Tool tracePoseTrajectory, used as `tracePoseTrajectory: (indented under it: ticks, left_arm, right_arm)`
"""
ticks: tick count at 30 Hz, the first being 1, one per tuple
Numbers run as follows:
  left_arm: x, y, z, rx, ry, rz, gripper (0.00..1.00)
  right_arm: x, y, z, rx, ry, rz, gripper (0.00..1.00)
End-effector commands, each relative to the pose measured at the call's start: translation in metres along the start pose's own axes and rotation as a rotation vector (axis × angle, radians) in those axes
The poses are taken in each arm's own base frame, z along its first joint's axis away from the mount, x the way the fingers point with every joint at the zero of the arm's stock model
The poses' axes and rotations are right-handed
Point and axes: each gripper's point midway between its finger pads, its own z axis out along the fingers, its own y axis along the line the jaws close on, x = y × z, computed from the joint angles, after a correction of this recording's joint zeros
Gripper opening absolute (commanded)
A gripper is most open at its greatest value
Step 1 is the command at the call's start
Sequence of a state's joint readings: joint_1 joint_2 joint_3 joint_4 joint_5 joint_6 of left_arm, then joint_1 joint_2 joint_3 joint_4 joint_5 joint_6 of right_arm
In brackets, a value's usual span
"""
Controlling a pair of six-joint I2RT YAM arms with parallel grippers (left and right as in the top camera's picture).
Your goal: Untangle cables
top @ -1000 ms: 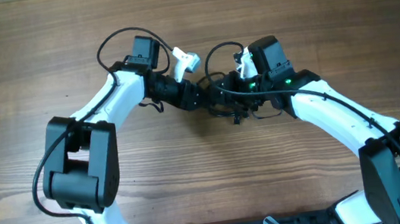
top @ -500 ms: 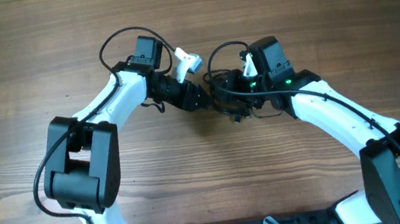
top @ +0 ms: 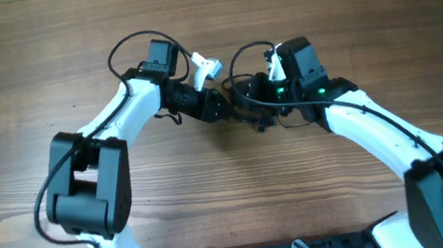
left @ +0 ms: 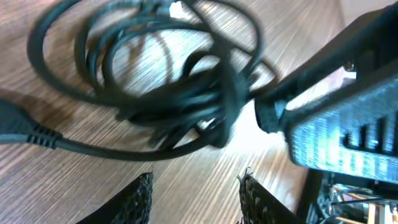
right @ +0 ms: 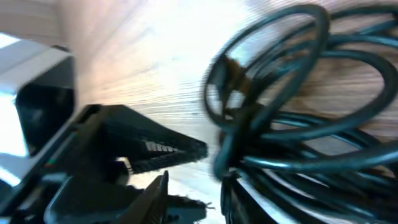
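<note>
Overhead view. Near the middle of the brown wooden counter (top: 42,44), a little toward 12 o'clock: a small tangle of thin black cables (top: 247,109), with one loose loop standing out toward 12 o'clock. At 9 o'clock of the tangle, the black two-finger left gripper (top: 226,108), tip right at the cords. At 3 o'clock, the black two-finger right gripper (top: 261,112), also at the cords. Opening of either gripper not possible to tell from here, too small and dark.

Left wrist view. Cables (left: 186,99) filling the upper half from 10 o'clock to 1 o'clock: several round loops crossing in a dense knot near the centre. One dark moulded plug (left: 18,127) at 9 o'clock, on the end of a cord running below the loops. Left gripper (left: 196,199) at 6 o'clock, held wide, its textured fingers (left: 134,202) well apart, only bare wood between them, cords near but not touched. Right gripper (left: 270,115) entering from 3 o'clock, tip against the knot.

Right wrist view, blurred. Cables (right: 298,124) at 3 o'clock, loops gathered into a knot near the centre. Right gripper (right: 191,196) at 6 o'clock, narrow, pale wood showing in the gap. Knot just above the finger toward 5 o'clock, contact not clear. Left gripper (right: 180,149) pointing in from 9 o'clock, tip just beside the knot.
</note>
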State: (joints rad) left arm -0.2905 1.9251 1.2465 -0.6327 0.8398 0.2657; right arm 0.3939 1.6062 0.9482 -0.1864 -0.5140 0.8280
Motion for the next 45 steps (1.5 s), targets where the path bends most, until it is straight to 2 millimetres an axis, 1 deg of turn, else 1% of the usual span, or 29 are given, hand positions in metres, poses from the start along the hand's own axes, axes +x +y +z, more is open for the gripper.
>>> tracePoseTrajectory:
  ticks: [1, 3, 6, 9, 11, 12, 13, 18, 20, 25, 30, 36, 40, 45]
  left_arm:
    - [-0.014, -0.022, -0.02, 0.038, -0.063, 0.064, 0.48]
    - [-0.013, -0.023, -0.018, 0.04, -0.058, 0.067, 0.48]
    - [-0.014, -0.024, -0.016, 0.037, -0.057, 0.075, 0.49]
    - [-0.014, -0.021, -0.016, 0.018, -0.057, 0.077, 0.49]
    - [-0.014, -0.019, -0.016, 0.007, -0.056, 0.078, 0.48]
    - [-0.015, -0.018, -0.015, 0.008, -0.057, 0.081, 0.48]
    - [-0.015, -0.018, -0.013, 0.008, -0.056, 0.082, 0.48]
    - [-0.014, -0.016, -0.006, -0.009, -0.044, 0.096, 0.45]
    - [-0.015, -0.012, -0.003, -0.025, -0.042, 0.085, 0.44]
    - [-0.017, 0.007, 0.0, -0.102, -0.046, 0.025, 0.44]
    - [-0.016, 0.01, 0.003, -0.106, -0.043, 0.02, 0.44]
    - [-0.017, 0.011, 0.003, -0.107, -0.045, 0.023, 0.43]
    - [-0.017, 0.017, 0.002, -0.14, -0.044, 0.003, 0.43]
    - [-0.017, 0.017, 0.002, -0.143, -0.045, 0.002, 0.43]
  right_arm:
    - [0.0, 0.025, -0.02, -0.075, -0.022, -0.055, 0.32]
    - [-0.003, 0.024, -0.021, -0.063, -0.039, -0.055, 0.33]
    - [-0.007, 0.011, -0.021, 0.0, -0.067, -0.037, 0.33]
    - [-0.004, 0.004, -0.017, 0.022, -0.054, -0.024, 0.34]
    - [-0.001, -0.006, -0.01, 0.05, -0.036, -0.008, 0.34]
    - [-0.003, -0.014, -0.005, 0.076, -0.041, 0.0, 0.34]
    - [-0.004, -0.018, -0.002, 0.087, -0.044, 0.003, 0.34]
    - [-0.004, -0.03, 0.012, 0.109, -0.029, 0.017, 0.34]
    - [-0.003, -0.035, 0.016, 0.119, -0.02, 0.023, 0.34]
    - [-0.002, -0.041, 0.021, 0.129, -0.012, 0.028, 0.34]
    - [-0.006, -0.043, 0.02, 0.145, -0.033, 0.026, 0.34]
    - [-0.012, -0.05, 0.019, 0.185, -0.071, 0.025, 0.37]
    - [-0.013, -0.051, 0.019, 0.188, -0.077, 0.025, 0.37]
    - [-0.017, -0.054, 0.019, 0.206, -0.097, 0.024, 0.37]
